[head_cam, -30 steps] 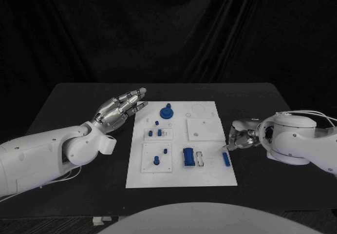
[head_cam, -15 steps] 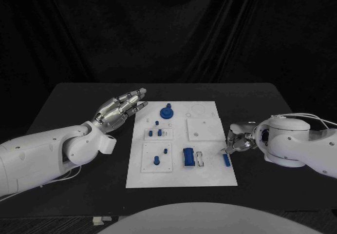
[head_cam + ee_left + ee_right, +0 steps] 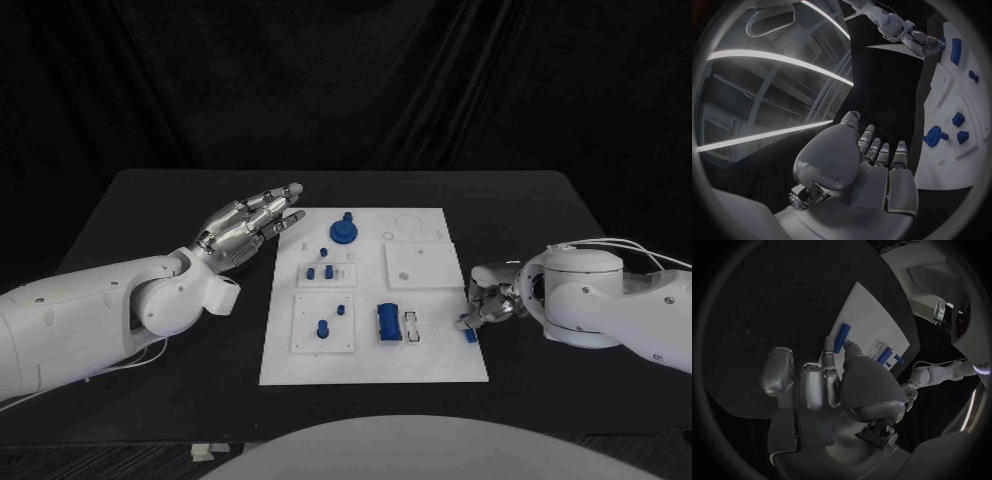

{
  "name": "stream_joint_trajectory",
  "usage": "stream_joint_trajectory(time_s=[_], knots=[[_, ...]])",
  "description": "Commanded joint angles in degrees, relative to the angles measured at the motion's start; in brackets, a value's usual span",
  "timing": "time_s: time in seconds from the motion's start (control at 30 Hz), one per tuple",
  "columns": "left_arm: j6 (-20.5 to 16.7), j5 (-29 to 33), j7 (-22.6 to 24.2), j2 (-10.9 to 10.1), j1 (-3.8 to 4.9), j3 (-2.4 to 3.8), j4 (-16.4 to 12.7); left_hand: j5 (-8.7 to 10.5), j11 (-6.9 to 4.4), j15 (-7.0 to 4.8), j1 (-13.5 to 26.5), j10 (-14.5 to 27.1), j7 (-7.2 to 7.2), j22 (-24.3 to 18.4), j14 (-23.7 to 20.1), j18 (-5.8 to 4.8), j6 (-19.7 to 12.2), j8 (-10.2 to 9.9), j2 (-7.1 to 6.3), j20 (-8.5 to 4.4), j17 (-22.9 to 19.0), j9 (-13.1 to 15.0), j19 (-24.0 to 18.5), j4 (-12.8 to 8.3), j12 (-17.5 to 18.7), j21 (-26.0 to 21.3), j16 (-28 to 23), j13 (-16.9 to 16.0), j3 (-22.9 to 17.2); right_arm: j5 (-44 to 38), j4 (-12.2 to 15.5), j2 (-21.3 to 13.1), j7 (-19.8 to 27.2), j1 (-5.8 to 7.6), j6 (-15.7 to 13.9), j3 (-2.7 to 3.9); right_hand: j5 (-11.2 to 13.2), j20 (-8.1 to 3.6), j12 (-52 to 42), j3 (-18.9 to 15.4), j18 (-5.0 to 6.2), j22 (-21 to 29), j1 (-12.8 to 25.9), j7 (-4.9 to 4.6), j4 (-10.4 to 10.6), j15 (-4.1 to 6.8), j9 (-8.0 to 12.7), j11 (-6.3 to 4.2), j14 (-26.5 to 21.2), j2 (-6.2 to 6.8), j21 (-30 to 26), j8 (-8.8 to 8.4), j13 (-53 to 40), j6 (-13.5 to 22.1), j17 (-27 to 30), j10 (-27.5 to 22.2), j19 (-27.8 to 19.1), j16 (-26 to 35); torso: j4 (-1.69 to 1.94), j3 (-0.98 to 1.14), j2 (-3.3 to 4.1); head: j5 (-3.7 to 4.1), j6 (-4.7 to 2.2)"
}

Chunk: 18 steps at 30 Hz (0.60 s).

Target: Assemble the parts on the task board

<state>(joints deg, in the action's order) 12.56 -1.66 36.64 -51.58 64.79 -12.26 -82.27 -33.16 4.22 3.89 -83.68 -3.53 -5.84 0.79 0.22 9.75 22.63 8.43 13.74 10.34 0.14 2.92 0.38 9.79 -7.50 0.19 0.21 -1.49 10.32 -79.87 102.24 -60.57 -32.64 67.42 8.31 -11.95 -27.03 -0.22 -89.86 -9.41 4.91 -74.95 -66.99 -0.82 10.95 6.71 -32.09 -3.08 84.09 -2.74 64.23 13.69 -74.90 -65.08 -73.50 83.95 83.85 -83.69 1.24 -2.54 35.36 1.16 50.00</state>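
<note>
Our right hand (image 3: 488,302) reaches the white task board's (image 3: 433,365) right edge, fingertips at the small blue bar (image 3: 842,336) — whether they pinch it, we cannot tell. Our left hand (image 3: 248,222) hovers beside the board's far-left corner, fingers extended together, empty.

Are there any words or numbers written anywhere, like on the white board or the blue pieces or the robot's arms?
None can be read.
The task board shows only outlines and holes, no print.
The blue parts, such as the long bar at the right robot hand, look plain.
The white arms and the left robot hand show no label or number.
</note>
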Motion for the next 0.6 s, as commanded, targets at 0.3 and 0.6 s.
stream_joint_trajectory(time_s=[0.3, 0.6], knots=[[1.3, 0.1, -0.6, 0.2, -0.11, 0.03, 0.1, -0.63, 0.56, 0.55, -0.8, 0.1, -0.35, 0.2, -0.2, 0.53, -0.5, -0.1, 0.45, 0.73, -0.1, -0.1, 0.0, -0.6, 0.2, 0.1, -0.1, 0.0, -0.5, 4.5, 0.0, 0.8, -1.8, -0.49, 0.6, 0.01, 0.2, 0.0, -0.1, 3.8, 0.04, -8.4, -8.0, -0.05, -5.8, -0.02, 0.9, 0.0, 3.2, -0.15, -1.0, -1.55, -15.1, 1.4, 1.1, 6.1, -0.3, 0.5, -0.02, 0.04, 0.04, -0.24, 0.0], [1.3, 0.1, -1.1, 0.2, -0.12, 0.03, 0.2, -0.77, 0.63, 0.64, -1.0, 0.2, -0.4, 0.2, -0.2, 0.55, -0.7, -0.1, 0.54, 0.86, -0.1, -0.1, 0.0, -0.8, 0.3, 0.1, -0.1, 0.0, -0.7, 6.6, 0.0, 0.8, -1.9, -0.52, -0.6, 0.02, -6.3, 0.42, -0.1, 11.6, 0.1, -8.3, -10.7, -1.24, -12.0, -0.64, 1.4, 0.97, 3.1, 1.02, -1.6, -2.25, -15.1, 2.3, 1.9, 6.1, -0.5, 0.7, 0.03, 0.03, 0.0, -0.6, 0.0]])
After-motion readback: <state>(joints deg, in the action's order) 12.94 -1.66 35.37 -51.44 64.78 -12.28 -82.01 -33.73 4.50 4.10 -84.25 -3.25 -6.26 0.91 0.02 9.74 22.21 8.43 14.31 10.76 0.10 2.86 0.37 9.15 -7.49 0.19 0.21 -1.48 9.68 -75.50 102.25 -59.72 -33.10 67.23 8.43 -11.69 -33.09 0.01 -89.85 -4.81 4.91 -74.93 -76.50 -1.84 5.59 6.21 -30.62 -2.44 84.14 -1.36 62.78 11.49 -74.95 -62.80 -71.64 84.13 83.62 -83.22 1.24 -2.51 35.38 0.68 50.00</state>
